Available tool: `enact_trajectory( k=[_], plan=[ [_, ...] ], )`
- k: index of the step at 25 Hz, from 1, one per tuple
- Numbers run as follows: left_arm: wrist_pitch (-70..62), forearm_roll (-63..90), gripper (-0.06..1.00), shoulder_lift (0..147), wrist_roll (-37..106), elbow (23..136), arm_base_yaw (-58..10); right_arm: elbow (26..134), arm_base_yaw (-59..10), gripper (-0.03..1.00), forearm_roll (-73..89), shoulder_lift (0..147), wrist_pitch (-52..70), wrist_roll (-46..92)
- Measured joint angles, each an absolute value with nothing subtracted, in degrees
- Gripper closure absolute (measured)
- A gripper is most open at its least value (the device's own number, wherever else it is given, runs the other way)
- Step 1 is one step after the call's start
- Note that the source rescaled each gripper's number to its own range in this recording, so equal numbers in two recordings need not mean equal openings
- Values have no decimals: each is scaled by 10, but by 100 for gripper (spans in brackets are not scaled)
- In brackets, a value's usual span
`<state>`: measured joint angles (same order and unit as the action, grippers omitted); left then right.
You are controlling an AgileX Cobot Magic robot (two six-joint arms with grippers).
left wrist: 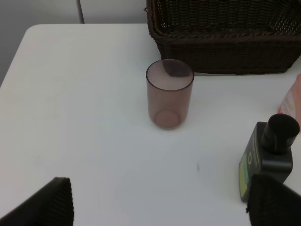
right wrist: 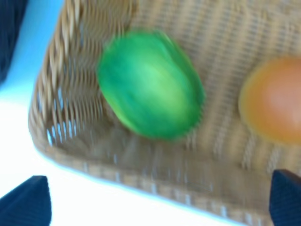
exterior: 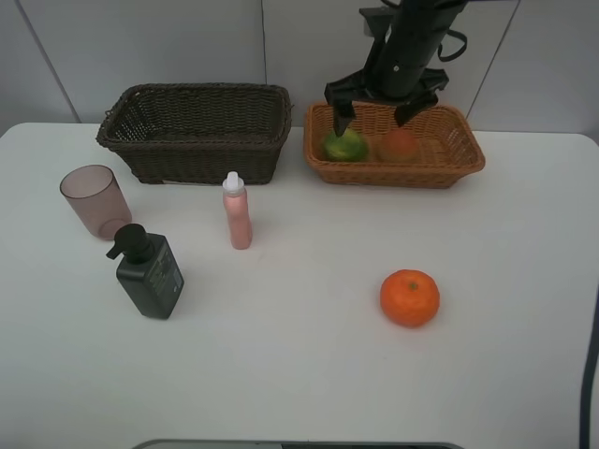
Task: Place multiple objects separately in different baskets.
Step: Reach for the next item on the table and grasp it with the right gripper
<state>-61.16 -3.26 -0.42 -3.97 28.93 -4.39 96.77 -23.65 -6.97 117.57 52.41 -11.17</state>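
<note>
Orange [exterior: 409, 297] out front on the table [exterior: 299, 374], two fruits in the light basket [exterior: 393, 178]
Right gripper [exterior: 374, 114] hangs wide open over that basket, holding nothing; green fruit [exterior: 345, 145] and peach [exterior: 400, 143] lie side by side inside. Left gripper [left wrist: 160, 202] is wide open and empty too, near the cup [left wrist: 169, 100] and pump bottle [left wrist: 268, 155]. Pink bottle [exterior: 238, 213] stands by the dark basket [exterior: 197, 159].

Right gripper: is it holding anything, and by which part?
Nothing. The right gripper hangs open over the basket; the green fruit lies loose inside.
</note>
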Motion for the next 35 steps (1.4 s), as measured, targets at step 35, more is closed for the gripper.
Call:
enact_trajectory(
  k=[35],
  plan=[
    [-612, -33, -1, -4, -40, 289, -44, 478, -271, -3, 22, 938, 360, -158]
  ],
)
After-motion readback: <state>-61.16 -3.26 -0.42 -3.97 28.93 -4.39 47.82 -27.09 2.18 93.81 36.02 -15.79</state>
